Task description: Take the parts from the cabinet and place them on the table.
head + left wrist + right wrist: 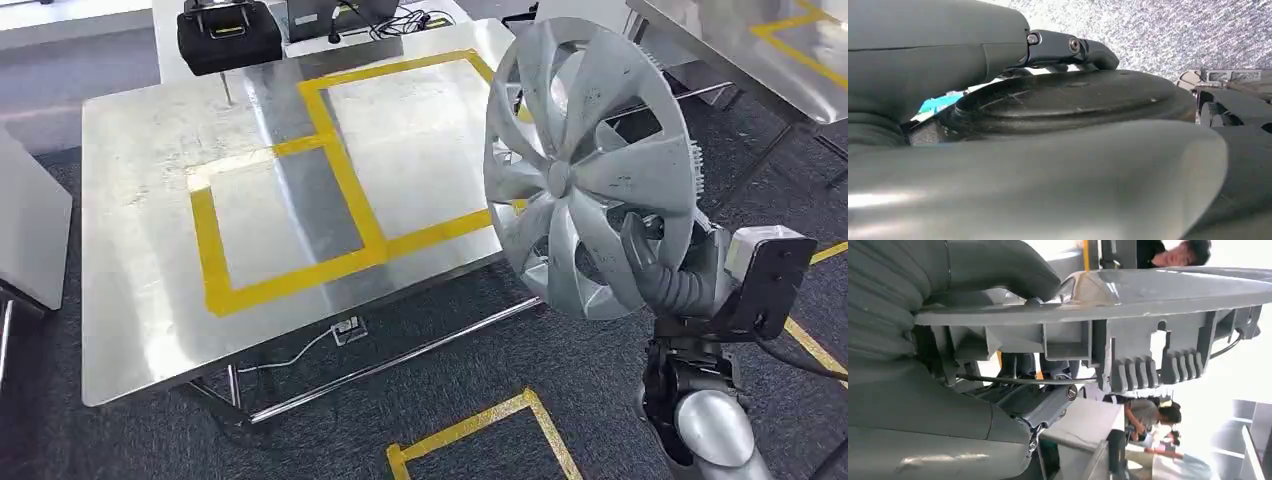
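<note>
Silver plastic spoked hubcap (590, 170) stands upright at three o'clock in the head view, its lower rim clamped by the right robot hand (655, 272), beside the steel bench (140, 250). Right wrist view: thumb over rim (1128, 295). Carrying step; next, lower it onto the bench. Left robot hand (998, 100): grip unclear.

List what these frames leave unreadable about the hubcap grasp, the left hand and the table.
- Right hand: its fingers sit behind the hubcap in the head view.
- Left hand: the left wrist view shows grey fingers around a black, scratched round part, but how firmly they grip it is unclear.
- Table: its right edge is hidden by the hubcap.
</note>
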Motion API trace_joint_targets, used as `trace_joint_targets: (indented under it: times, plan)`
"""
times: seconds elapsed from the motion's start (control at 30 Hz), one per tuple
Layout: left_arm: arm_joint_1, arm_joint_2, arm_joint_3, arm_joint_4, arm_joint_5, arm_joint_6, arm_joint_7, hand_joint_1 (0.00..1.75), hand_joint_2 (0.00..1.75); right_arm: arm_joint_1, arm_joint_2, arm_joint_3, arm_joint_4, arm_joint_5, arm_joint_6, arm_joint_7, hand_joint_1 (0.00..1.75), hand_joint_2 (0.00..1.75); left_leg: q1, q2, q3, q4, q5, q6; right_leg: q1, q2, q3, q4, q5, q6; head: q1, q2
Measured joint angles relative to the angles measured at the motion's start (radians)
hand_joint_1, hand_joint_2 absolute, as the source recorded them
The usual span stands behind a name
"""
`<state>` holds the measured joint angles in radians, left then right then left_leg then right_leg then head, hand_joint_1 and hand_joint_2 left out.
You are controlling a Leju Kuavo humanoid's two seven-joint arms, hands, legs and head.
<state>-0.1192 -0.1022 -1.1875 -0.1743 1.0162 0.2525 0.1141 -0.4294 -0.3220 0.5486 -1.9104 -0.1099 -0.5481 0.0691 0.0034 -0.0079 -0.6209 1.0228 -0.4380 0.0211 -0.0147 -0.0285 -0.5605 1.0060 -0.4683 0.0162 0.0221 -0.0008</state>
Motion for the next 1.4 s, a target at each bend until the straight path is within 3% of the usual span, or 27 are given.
trace_joint_targets:
  times: [0.13, 0.47, 0.63, 0.73, 0.77, 0.8, 0.87, 0.9, 0.93, 0.97, 1.0, 1.07, 1.1, 1.2, 1.23, 1.27, 1.3, 1.4]
  plan:
    - [0.0, 0.0, 0.0, 0.0, -0.001, -0.002, -0.003, 0.0, 0.0, -0.006, 0.001, 0.015, 0.008, -0.001, 0.013, 0.009, 1.75, 1.75, -0.002, 0.0, -0.002, 0.001, 0.001, 0.005, -0.003, 0.0, 0.0, -0.004, 0.001, 0.026, 0.001, 0.0]
    - [0.001, 0.0, 0.0, 0.0, -0.003, -0.002, -0.012, 0.0, 0.0, -0.027, 0.001, 0.031, 0.026, -0.005, 0.025, 0.028, 1.75, 1.75, -0.002, 0.001, -0.001, 0.001, 0.003, 0.006, -0.003, 0.0, -0.002, 0.0, 0.002, 0.029, -0.003, 0.0]
    - [0.001, 0.001, 0.0, 0.0, -0.001, -0.003, -0.02, 0.0, 0.0, -0.032, 0.001, 0.035, 0.034, -0.005, 0.024, 0.032, 1.75, 1.75, -0.009, 0.0, -0.003, 0.005, 0.0, 0.012, -0.008, -0.001, -0.002, -0.003, 0.003, 0.038, -0.007, 0.0]
    - [0.0, 0.001, 0.0, 0.0, 0.001, -0.004, -0.02, 0.0, 0.0, -0.034, 0.001, 0.037, 0.034, -0.005, 0.024, 0.033, 1.75, 1.75, -0.006, -0.001, 0.0, -0.007, 0.004, 0.022, -0.009, -0.003, 0.001, -0.007, 0.003, 0.048, -0.012, 0.0]
    - [0.0, 0.0, 0.0, 0.0, 0.001, -0.004, -0.02, 0.0, 0.0, -0.034, 0.0, 0.037, 0.035, -0.005, 0.024, 0.033, 1.75, 1.75, 0.001, 0.0, 0.008, -0.016, 0.009, 0.027, -0.012, 0.004, -0.014, 0.008, -0.007, 0.05, -0.011, 0.0]
    - [0.0, 0.0, 0.0, 0.0, 0.001, -0.004, -0.02, 0.0, 0.0, -0.036, 0.0, 0.037, 0.035, -0.005, 0.024, 0.034, 1.75, 1.75, 0.001, -0.001, 0.01, -0.017, 0.01, 0.03, -0.011, 0.01, -0.031, 0.046, -0.035, 0.048, -0.006, 0.0]
    - [-0.001, 0.0, 0.0, 0.0, 0.001, -0.004, -0.02, 0.0, 0.0, -0.038, 0.0, 0.037, 0.035, -0.005, 0.024, 0.034, 1.75, 1.75, 0.0, -0.005, 0.009, -0.017, 0.009, 0.034, -0.011, 0.018, -0.109, 0.214, -0.109, 0.049, 0.006, 0.0]
    - [-0.001, 0.0, 0.0, 0.0, 0.002, -0.004, -0.021, 0.0, 0.0, -0.036, 0.0, 0.038, 0.036, -0.005, 0.023, 0.034, 1.75, 1.75, 0.0, -0.008, 0.008, -0.017, 0.009, 0.034, -0.011, 0.019, -0.142, 0.279, -0.128, 0.05, 0.006, 0.0]
    - [-0.001, 0.0, 0.0, 0.0, 0.002, -0.004, -0.021, 0.0, 0.0, -0.033, -0.001, 0.038, 0.039, -0.005, 0.021, 0.034, 1.75, 1.75, 0.0, -0.011, 0.009, -0.017, 0.007, 0.034, -0.011, 0.02, -0.159, 0.309, -0.126, 0.049, 0.007, 0.0]
    - [-0.001, 0.0, 0.0, 0.0, 0.002, -0.004, -0.021, 0.0, 0.0, -0.03, -0.002, 0.039, 0.041, -0.005, 0.021, 0.034, 1.75, 1.75, 0.0, -0.016, 0.01, -0.016, 0.006, 0.033, -0.011, 0.02, -0.156, 0.289, -0.101, 0.048, 0.01, 0.0]
    - [-0.001, -0.001, 0.0, 0.0, 0.002, -0.004, -0.021, 0.0, 0.0, -0.03, -0.002, 0.039, 0.041, -0.005, 0.021, 0.034, 1.75, 1.75, 0.0, -0.019, 0.01, -0.014, 0.005, 0.031, -0.012, 0.02, -0.134, 0.232, -0.062, 0.046, 0.013, 0.0]
    - [-0.002, -0.003, 0.0, 0.0, 0.003, -0.004, -0.021, 0.0, 0.0, -0.031, -0.003, 0.038, 0.041, -0.005, 0.021, 0.034, 1.75, 1.75, 0.0, -0.026, 0.011, -0.007, 0.001, 0.024, -0.012, 0.021, -0.054, 0.05, 0.025, 0.038, 0.02, 0.0]
    - [-0.003, -0.003, 0.001, 0.0, 0.003, -0.004, -0.021, 0.0, 0.0, -0.034, -0.003, 0.038, 0.042, -0.005, 0.02, 0.034, 1.75, 1.75, -0.005, -0.027, 0.008, -0.005, -0.002, 0.018, -0.008, 0.024, -0.036, 0.023, 0.002, 0.033, 0.022, 0.0]
    - [-0.001, -0.003, 0.001, 0.0, 0.003, -0.003, -0.021, 0.0, 0.0, -0.033, -0.003, 0.039, 0.041, -0.005, 0.02, 0.034, 1.75, 1.75, -0.001, -0.029, 0.002, -0.004, 0.002, -0.001, 0.001, 0.024, -0.031, 0.02, 0.005, 0.019, 0.017, 0.0]
    - [-0.002, -0.003, 0.001, 0.0, 0.003, -0.003, -0.022, 0.0, 0.0, -0.032, -0.003, 0.039, 0.042, -0.005, 0.02, 0.034, 1.75, 1.75, -0.001, -0.029, 0.004, -0.004, 0.001, -0.007, 0.001, 0.024, -0.03, 0.016, 0.008, 0.012, 0.016, 0.0]
    - [-0.003, -0.002, 0.001, 0.0, 0.003, -0.003, -0.023, 0.0, 0.0, -0.033, -0.002, 0.039, 0.042, -0.005, 0.02, 0.034, 1.75, 1.75, -0.001, -0.026, -0.011, 0.002, -0.008, -0.012, -0.01, 0.02, -0.019, 0.005, 0.013, 0.004, 0.015, 0.0]
    - [-0.002, -0.002, 0.002, 0.0, 0.003, -0.003, -0.022, 0.0, 0.0, -0.034, -0.002, 0.039, 0.042, -0.005, 0.02, 0.034, 1.75, 1.75, -0.002, -0.017, -0.02, 0.033, -0.025, -0.016, -0.01, 0.019, -0.014, 0.001, 0.012, -0.001, 0.009, 0.0]
    - [-0.003, -0.002, 0.002, 0.0, 0.005, -0.003, -0.024, 0.0, 0.0, -0.033, -0.001, 0.039, 0.042, -0.005, 0.02, 0.033, 1.75, 1.75, 0.002, -0.006, -0.136, 0.258, -0.111, -0.024, -0.009, 0.018, -0.011, 0.001, 0.008, -0.01, -0.013, 0.0]
